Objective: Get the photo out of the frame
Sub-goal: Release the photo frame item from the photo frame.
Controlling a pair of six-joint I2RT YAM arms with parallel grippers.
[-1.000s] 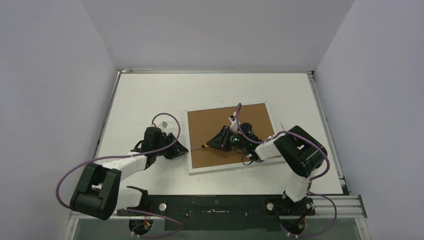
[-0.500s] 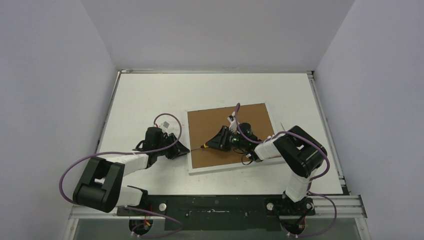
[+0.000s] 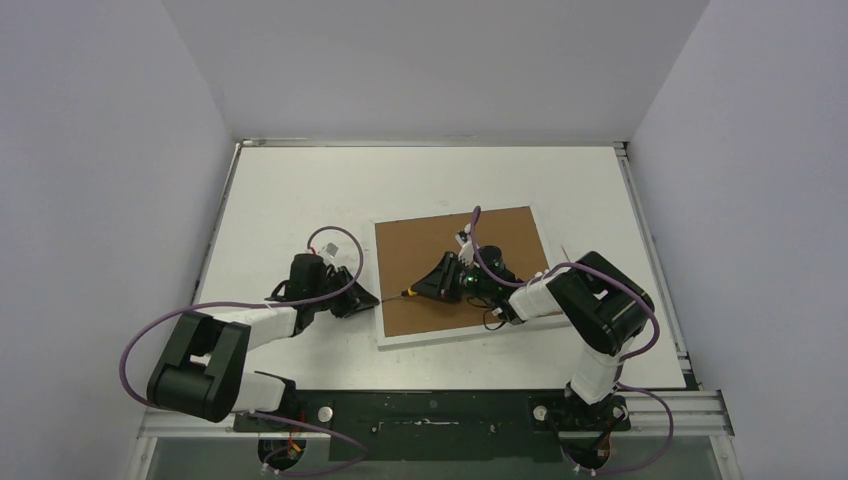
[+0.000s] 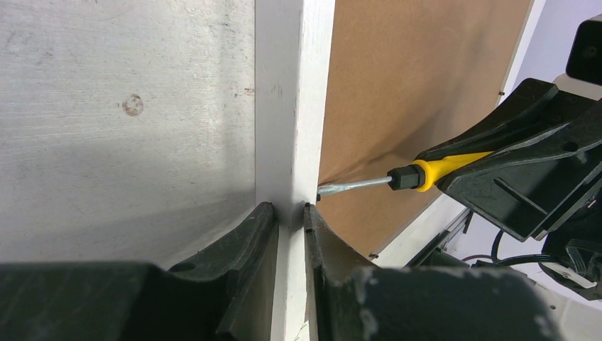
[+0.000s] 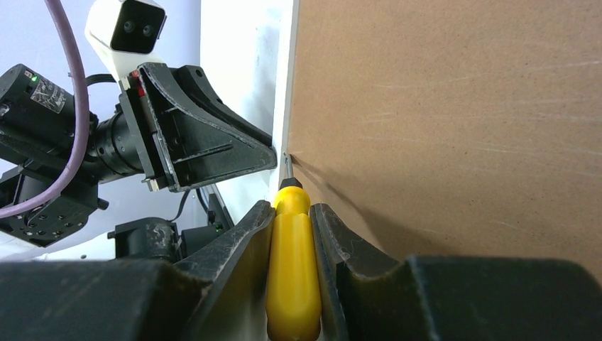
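The frame [image 3: 450, 335] lies face down on the table, its brown backing board [image 3: 500, 235] turned up. The photo is hidden beneath that board. My left gripper [image 3: 368, 300] is at the frame's left side. In the left wrist view its jaws [image 4: 289, 210] are shut on the white border [image 4: 292, 106]. My right gripper [image 3: 425, 288] reaches over the board and is shut on a yellow-handled screwdriver [image 5: 292, 270]. The screwdriver's metal tip [image 4: 341, 188] meets the seam between the backing board [image 5: 454, 106] and the border, just beyond my left fingertips.
The white table [image 3: 300, 190] is bounded by grey walls on the left, back and right. A metal rail [image 3: 640, 230] lines its right edge. The black base bar [image 3: 430, 412] runs along the near edge.
My left gripper's jaws have drawn in onto the frame's left border, and the left arm has shifted slightly. The right arm and screwdriver have stayed put.
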